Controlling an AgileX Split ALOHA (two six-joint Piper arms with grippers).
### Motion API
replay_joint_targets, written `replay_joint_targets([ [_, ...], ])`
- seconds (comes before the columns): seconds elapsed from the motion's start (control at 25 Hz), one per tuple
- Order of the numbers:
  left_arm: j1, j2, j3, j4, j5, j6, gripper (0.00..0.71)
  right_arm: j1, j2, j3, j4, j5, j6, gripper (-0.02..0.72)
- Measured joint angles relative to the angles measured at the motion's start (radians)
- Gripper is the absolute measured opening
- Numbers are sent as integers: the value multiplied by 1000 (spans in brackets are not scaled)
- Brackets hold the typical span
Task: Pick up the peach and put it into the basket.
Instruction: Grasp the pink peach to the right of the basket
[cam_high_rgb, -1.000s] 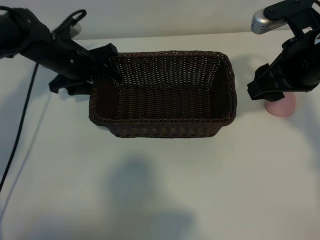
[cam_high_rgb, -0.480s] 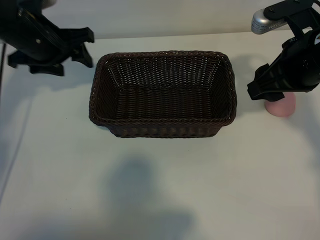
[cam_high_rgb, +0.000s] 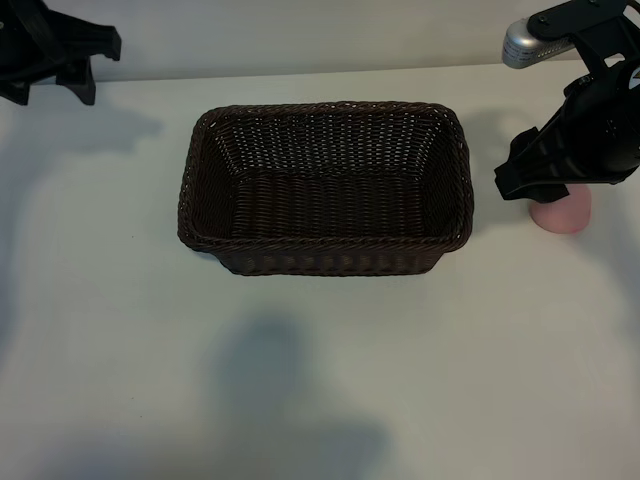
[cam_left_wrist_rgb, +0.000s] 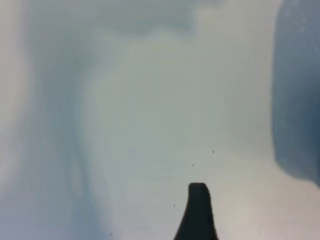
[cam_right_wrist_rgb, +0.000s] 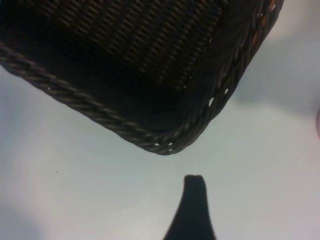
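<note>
Right of the basket (cam_high_rgb: 325, 185), beside the peach (cam_high_rgb: 562, 214), with right gripper (cam_high_rgb: 528, 180) open for grabbing; left gripper (cam_high_rgb: 50, 55) away, open-or-shut unclear.

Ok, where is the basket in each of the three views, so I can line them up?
Exterior view: basket centre, between the arms.
Left wrist view: not in it; only bare table and a fingertip.
Right wrist view: one rounded corner of the basket fills the upper part.
Shared landmark: the white table.
</note>
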Motion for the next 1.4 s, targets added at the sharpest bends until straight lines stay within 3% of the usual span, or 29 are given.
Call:
replay_joint_targets([
  [0.08,42,-15,0,-25,13,48,593,0,0,0,0,0,0,595],
  [0.32,237,-106,0,-197,43,211,593,0,0,0,0,0,0,595],
  [0.44,284,-157,0,-236,49,262,592,0,0,0,0,0,0,595],
  [0.68,292,-289,7,-315,50,320,592,0,0,0,0,2,0,595],
  [0.92,292,-504,104,-448,50,395,591,0,0,0,0,2,0,595],
  [1.4,292,-1072,502,-392,-44,402,591,0,0,0,-1,3,0,595],
])
